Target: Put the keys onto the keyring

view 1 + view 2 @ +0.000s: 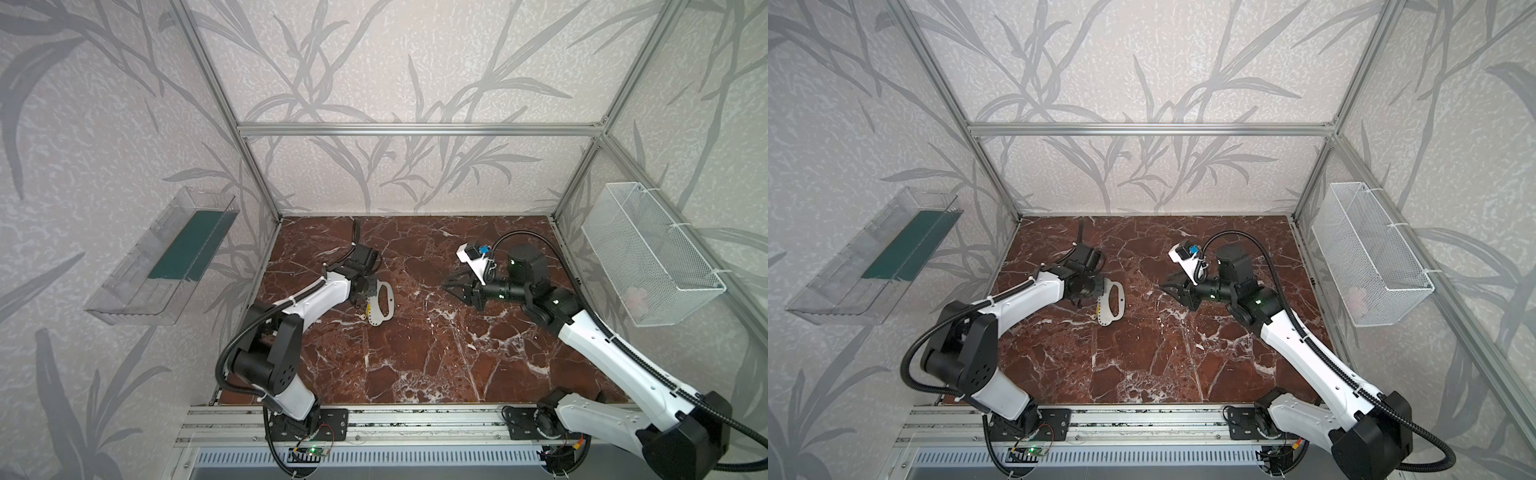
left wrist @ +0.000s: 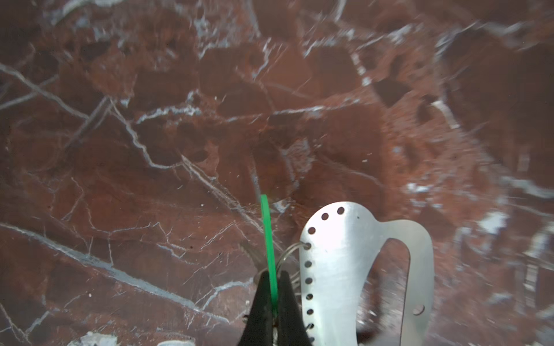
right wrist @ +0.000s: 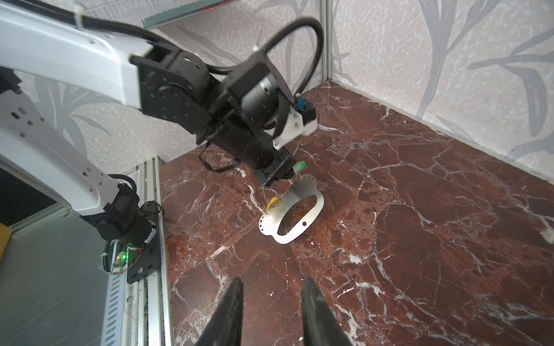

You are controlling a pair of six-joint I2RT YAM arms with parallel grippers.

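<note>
Marble tabletop point(image 1: 415, 353): the keyring point(image 2: 338, 260) lies on it left of centre, below the left wrist.
Right gripper point(image 3: 271, 281): part-open, empty, above the table, well apart from the plate and pointed toward it.
Left gripper point(image 2: 272, 274): pinched tight on the green tag point(image 2: 267, 233), which sits edge-on between the fingers, just beside the plate's hole row.
The tag's wire loop point(image 2: 289, 250) looks threaded through one edge hole.
Yellow tag point(image 3: 272, 203): at the same edge; can't tell if it's attached.
Reads as late threading of the green key.
Next: confirm the loop is seated, then let go without dragging the plate.
</note>
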